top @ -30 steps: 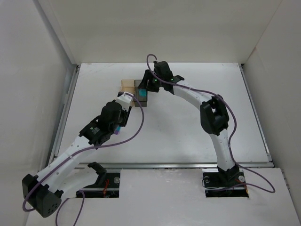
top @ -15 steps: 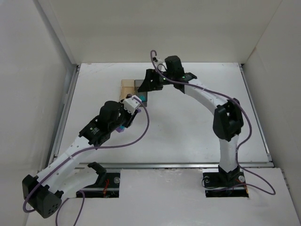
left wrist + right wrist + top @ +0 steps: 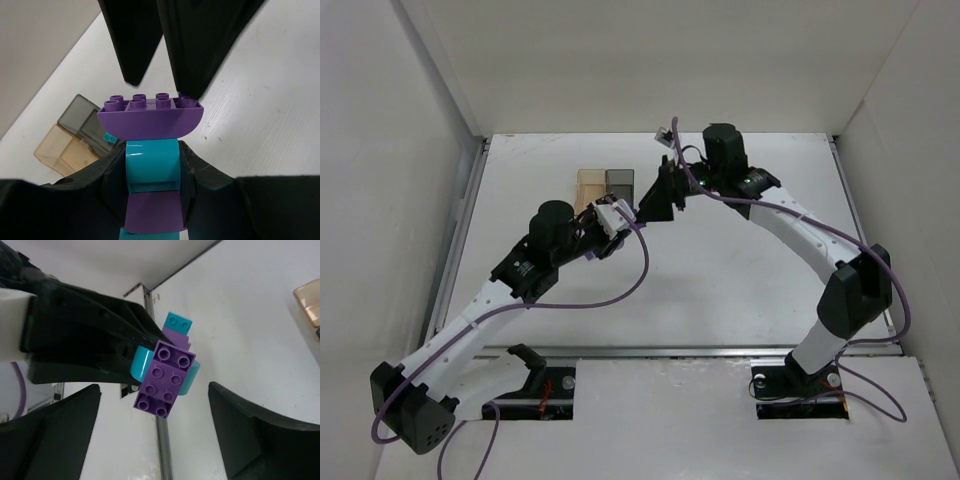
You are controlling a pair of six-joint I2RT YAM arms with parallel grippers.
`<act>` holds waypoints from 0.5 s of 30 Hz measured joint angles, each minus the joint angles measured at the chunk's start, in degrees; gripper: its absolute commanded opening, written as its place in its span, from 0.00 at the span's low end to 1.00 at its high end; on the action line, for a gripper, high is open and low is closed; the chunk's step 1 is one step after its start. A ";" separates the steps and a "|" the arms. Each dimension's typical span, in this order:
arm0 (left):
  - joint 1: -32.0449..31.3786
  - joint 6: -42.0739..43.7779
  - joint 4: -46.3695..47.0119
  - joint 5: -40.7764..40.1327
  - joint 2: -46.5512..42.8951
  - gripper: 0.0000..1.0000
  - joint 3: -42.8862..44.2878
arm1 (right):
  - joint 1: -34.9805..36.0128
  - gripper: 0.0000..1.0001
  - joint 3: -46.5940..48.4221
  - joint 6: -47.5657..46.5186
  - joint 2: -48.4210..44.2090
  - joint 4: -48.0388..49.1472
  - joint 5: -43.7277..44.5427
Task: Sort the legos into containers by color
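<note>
- Left gripper [image 3: 152,165] is clamped on a stack of small plastic toy bricks [image 3: 165,375], alternating purple and teal, raised above the white table [image 3: 740,270].
- Right gripper [image 3: 160,87] stands spread, its fingers flanking the stack's top purple studded brick [image 3: 150,119] without gripping it.
- Farther out, the amber-orange translucent box [image 3: 590,186] and the smoky grey box [image 3: 620,183] sit side by side; a teal brick [image 3: 108,137] seems to lie in the grey one.
- Sorting looks far from done: the stack needs pulling apart, and the amber box appears empty.

The left arm is extended forward and rightward, and the left gripper [image 3: 613,217] is clamped on a stack of legos [image 3: 150,119]. The right arm is reached leftward, and the right gripper [image 3: 655,203] is spread wide, aimed at the left one from close by.
</note>
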 measured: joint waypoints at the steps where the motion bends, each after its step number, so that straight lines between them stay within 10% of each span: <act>1: -0.02 0.20 0.44 0.42 0.33 0.00 0.52 | 0.83 0.96 -0.15 0.11 0.50 -0.61 0.39; 6: -0.15 0.90 1.57 1.68 0.79 0.00 1.14 | 2.99 0.92 -0.13 0.39 2.84 -2.03 3.39; 15: -0.09 1.29 0.28 1.07 1.33 0.00 1.14 | 3.34 0.28 0.35 2.40 3.08 -2.60 5.05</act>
